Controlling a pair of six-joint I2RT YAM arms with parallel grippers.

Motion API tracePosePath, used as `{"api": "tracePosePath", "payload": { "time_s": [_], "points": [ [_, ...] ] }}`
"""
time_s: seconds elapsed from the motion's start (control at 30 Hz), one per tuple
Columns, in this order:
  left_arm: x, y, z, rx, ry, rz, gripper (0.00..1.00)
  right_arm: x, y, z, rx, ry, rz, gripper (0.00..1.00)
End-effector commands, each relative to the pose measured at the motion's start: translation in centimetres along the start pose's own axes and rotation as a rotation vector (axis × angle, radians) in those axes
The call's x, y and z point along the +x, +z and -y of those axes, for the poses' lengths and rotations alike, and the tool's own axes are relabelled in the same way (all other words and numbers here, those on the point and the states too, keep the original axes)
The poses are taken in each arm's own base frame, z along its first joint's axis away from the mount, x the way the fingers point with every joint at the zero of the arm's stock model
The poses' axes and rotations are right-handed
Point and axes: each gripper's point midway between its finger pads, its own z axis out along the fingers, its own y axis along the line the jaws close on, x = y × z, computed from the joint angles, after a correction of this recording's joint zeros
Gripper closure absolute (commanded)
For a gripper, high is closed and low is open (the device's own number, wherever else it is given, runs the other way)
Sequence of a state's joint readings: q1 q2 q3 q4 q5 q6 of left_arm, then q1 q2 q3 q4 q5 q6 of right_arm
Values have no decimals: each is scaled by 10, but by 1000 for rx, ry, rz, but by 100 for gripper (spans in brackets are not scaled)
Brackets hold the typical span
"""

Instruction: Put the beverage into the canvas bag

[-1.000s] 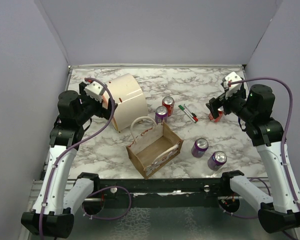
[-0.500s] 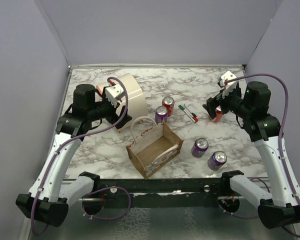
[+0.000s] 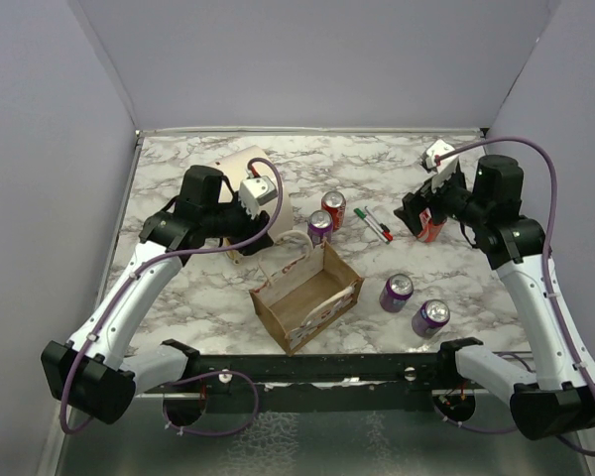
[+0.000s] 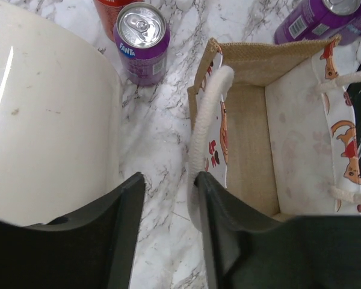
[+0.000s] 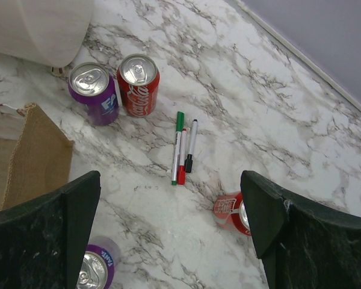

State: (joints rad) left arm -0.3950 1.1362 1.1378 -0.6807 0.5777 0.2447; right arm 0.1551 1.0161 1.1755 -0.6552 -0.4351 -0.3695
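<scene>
Wide-spread over the marble

My claw point(image 5: 174, 235) hangs with fingers far apart. A red can point(image 5: 231, 212) stands lower right, markers point(image 5: 183, 147) at centre, and a purple can point(image 5: 94, 93) beside an upright red can point(image 5: 138, 84) upper left. The canvas bag point(image 5: 30, 156) shows its corner at the left edge.

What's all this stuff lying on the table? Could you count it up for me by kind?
Purple cans: 3
Red cans: 2
Marker pens: 3
Canvas bag: 1
Cream cylinder: 1
Total: 10
</scene>
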Motion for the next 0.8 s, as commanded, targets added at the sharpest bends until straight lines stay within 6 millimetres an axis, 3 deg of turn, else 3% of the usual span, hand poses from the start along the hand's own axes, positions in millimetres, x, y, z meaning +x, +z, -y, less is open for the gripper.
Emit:
{"api": "tracePosePath", "payload": {
  "time_s": [0.0, 0.43, 0.57, 0.67, 0.77],
  "points": [
    [0, -2, 2, 4, 48, -39, 64, -7, 15, 5, -26, -42, 40, 1],
    [0, -10, 6, 36, 102, -83, 100, 9, 55, 9, -96, -51, 15, 0],
    [-3, -12, 3, 24, 104, -96, 100, 14, 60, 6, -117, -52, 3, 1],
    [0, -11, 11, 66, 86, -92, 98, 15, 61, 5, -118, -51, -3, 0],
    [4, -9, 18, 102, 71, -90, 74, 17, 62, 5, -120, -46, -7, 1]
  ]
}}
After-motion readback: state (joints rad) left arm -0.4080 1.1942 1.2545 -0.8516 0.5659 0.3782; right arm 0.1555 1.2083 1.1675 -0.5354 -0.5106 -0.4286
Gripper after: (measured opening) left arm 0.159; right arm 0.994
